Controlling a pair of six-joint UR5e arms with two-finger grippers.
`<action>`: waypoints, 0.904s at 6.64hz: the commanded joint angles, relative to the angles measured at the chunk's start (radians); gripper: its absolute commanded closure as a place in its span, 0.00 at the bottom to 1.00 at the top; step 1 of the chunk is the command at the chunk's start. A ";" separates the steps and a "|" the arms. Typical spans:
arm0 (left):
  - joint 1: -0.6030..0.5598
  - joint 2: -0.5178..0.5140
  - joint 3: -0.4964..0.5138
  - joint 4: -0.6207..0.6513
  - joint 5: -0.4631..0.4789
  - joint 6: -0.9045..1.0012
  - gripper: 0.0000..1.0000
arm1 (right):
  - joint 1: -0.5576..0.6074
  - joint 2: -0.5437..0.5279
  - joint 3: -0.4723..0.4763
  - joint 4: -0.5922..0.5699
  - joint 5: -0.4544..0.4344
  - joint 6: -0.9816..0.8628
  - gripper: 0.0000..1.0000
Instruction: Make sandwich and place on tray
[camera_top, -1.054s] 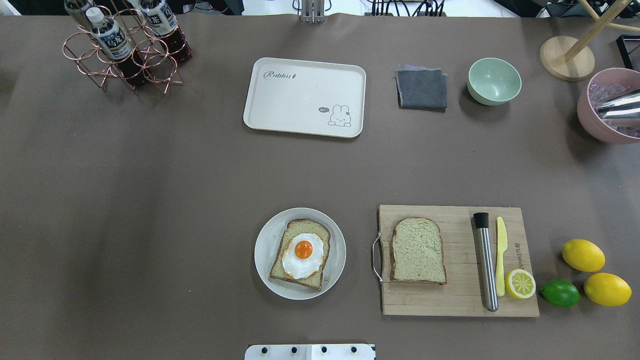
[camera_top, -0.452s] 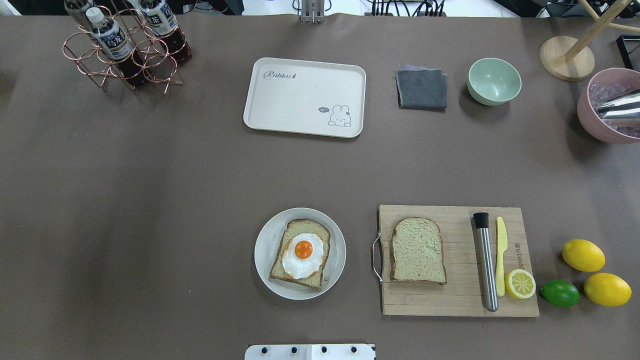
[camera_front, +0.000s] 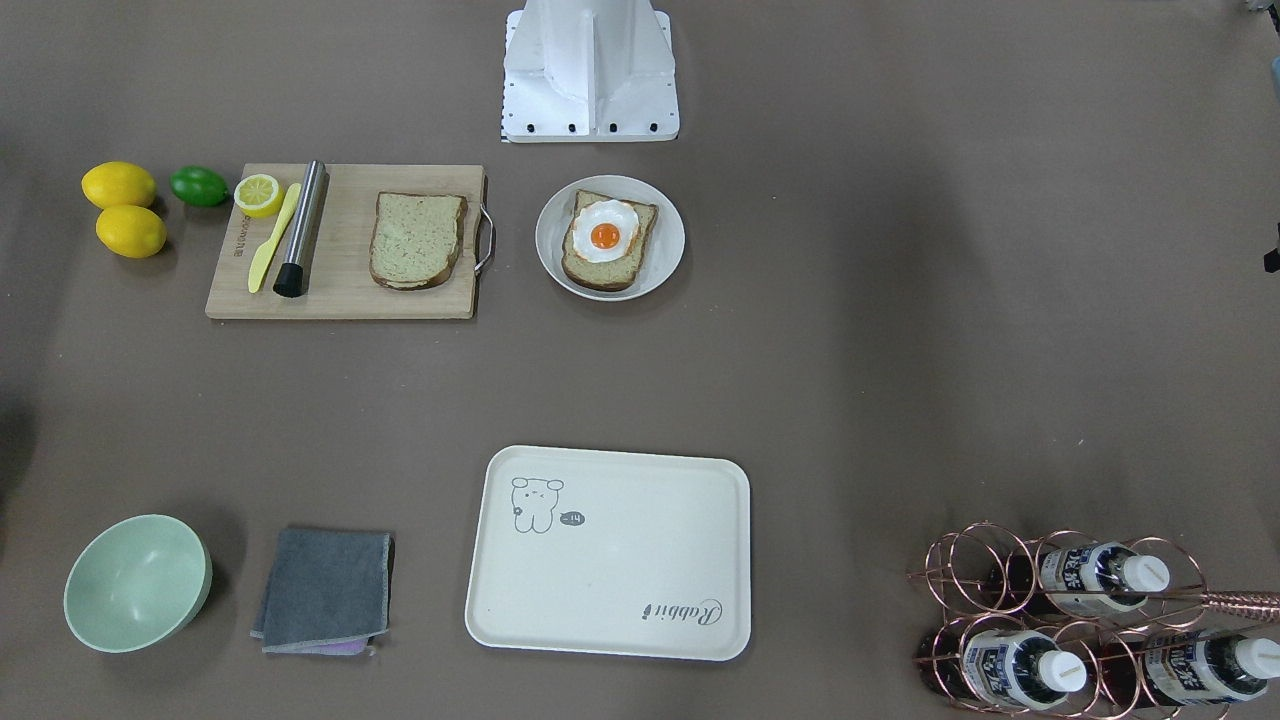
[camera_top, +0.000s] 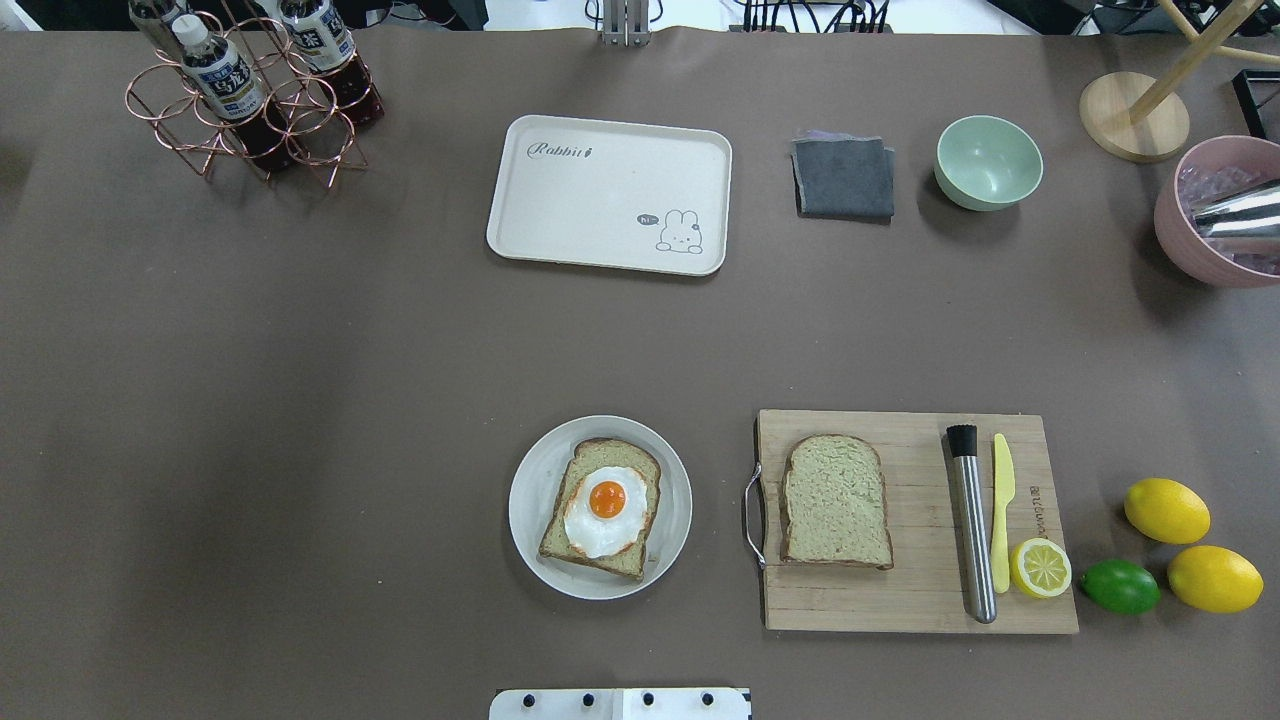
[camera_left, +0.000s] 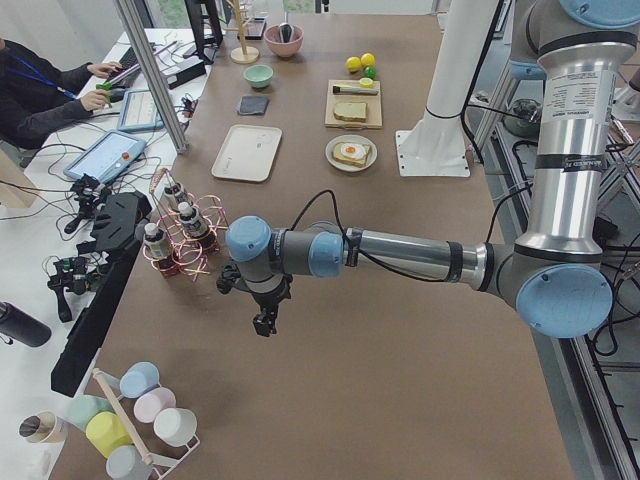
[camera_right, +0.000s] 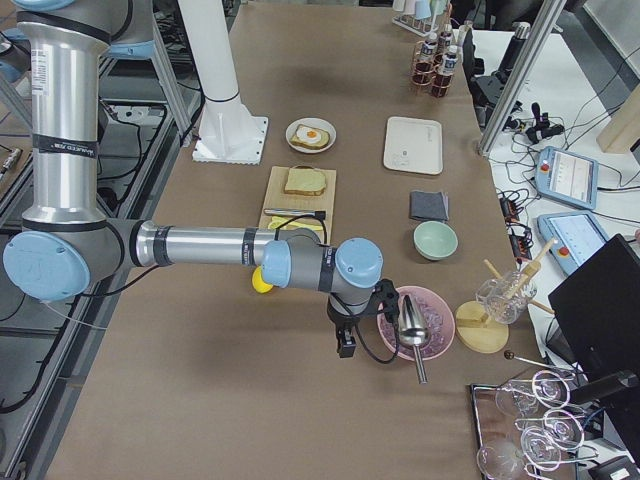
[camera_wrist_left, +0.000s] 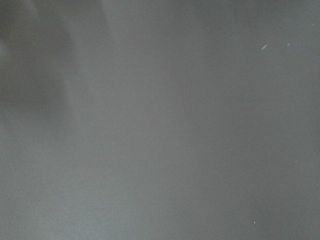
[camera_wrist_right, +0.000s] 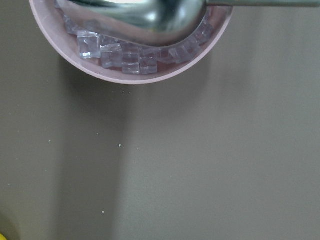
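Though unstacked, egg-topped toast (camera_top: 601, 508), plain slice (camera_top: 836, 500).

Left arm (camera_left: 400, 256) stretched out level, left tool (camera_left: 265, 323) pointing straight down, right arm (camera_right: 200, 245) likewise, right tool (camera_right: 347, 345) down

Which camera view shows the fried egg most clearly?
The overhead view: the egg is largest there, unobstructed. The front-facing view shows it smaller; both side views show it tiny; the wrist views miss it.

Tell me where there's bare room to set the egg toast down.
The tray holds nothing. The table band between it and the plate and cutting board is bare too. Crowded: the board's right end, with steel rod, knife and lemon half.
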 joint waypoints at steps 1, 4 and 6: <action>-0.005 -0.007 -0.090 -0.135 -0.003 -0.042 0.01 | 0.002 0.032 0.020 0.002 0.021 0.070 0.00; 0.044 -0.046 -0.104 -0.307 0.001 -0.225 0.01 | 0.002 0.060 0.119 0.004 0.012 0.121 0.00; 0.134 -0.076 -0.112 -0.402 0.009 -0.356 0.01 | -0.027 0.122 0.155 0.002 0.021 0.177 0.00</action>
